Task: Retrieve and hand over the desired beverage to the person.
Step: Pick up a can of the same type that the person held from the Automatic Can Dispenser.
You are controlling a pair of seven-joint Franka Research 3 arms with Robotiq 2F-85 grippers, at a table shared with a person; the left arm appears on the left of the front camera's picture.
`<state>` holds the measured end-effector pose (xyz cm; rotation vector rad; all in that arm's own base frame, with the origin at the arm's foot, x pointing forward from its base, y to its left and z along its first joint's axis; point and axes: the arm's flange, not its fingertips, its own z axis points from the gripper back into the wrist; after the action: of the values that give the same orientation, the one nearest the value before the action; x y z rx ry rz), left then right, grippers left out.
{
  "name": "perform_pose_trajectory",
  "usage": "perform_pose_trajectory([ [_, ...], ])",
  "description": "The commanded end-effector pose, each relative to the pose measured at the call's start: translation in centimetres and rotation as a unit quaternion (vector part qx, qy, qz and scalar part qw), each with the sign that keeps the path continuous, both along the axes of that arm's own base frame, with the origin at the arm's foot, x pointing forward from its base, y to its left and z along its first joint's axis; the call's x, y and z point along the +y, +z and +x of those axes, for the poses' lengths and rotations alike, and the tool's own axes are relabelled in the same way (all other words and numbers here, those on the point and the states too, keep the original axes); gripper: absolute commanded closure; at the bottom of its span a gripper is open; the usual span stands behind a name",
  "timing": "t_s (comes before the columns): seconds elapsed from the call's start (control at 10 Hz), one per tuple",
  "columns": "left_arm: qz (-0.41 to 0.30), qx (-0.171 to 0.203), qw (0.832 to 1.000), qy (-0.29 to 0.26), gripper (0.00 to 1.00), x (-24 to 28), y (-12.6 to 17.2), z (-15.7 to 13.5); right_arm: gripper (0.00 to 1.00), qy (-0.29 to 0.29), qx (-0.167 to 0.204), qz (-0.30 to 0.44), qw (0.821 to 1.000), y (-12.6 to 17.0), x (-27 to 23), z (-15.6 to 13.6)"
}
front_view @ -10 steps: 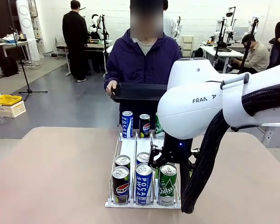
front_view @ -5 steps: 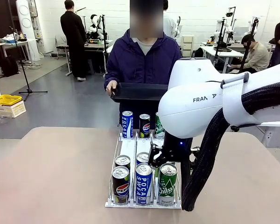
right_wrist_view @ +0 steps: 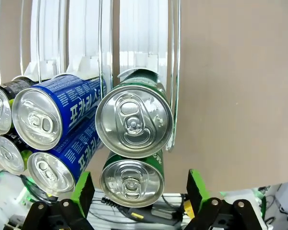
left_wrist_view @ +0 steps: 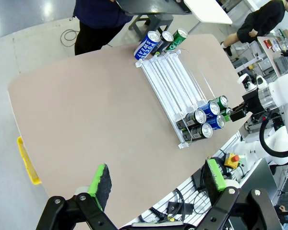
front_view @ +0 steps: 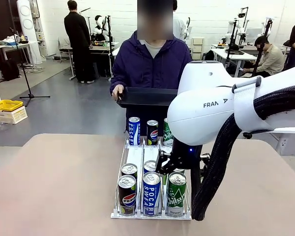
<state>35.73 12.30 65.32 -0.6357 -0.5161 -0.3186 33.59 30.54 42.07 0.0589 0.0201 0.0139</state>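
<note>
Above the right pincer (right_wrist_view: 140,189), the white arm (front_view: 206,105) bears "FRAN", a gap, then "A" in dark letters. Below the pincer, the near green can (front_view: 176,195) reads "Chils" in white script, the rest curving out of sight. Just beside it, the near blue can (front_view: 151,195) reads "POCARI SWEAT". Farther from the pincer, the black can (front_view: 127,196) shows the Pepsi globe. By the pincer's left finger, the upper blue can (right_wrist_view: 72,103) carries Korean print, "포카리스". Beyond the pincer, the far blue can (front_view: 133,132) reads "POCARI".
</note>
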Motion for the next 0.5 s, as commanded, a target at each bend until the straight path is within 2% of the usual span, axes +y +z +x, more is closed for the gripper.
perform_pose_trajectory([
  [0.0,-0.003,-0.004,1.000,-0.008,0.00,0.16,0.15,0.03,0.00,0.004,-0.015,-0.011,1.000,-0.80,-0.25,0.54],
  [0.3,-0.003,-0.004,1.000,-0.008,0.00,0.16,0.15,0.03,0.00,0.009,-0.004,-0.017,1.000,-0.88,-0.38,0.48],
  [0.4,-0.003,-0.004,1.000,-0.008,0.00,0.16,0.15,0.03,0.59,0.017,0.000,-0.016,1.000,-0.89,-0.42,0.48],
])
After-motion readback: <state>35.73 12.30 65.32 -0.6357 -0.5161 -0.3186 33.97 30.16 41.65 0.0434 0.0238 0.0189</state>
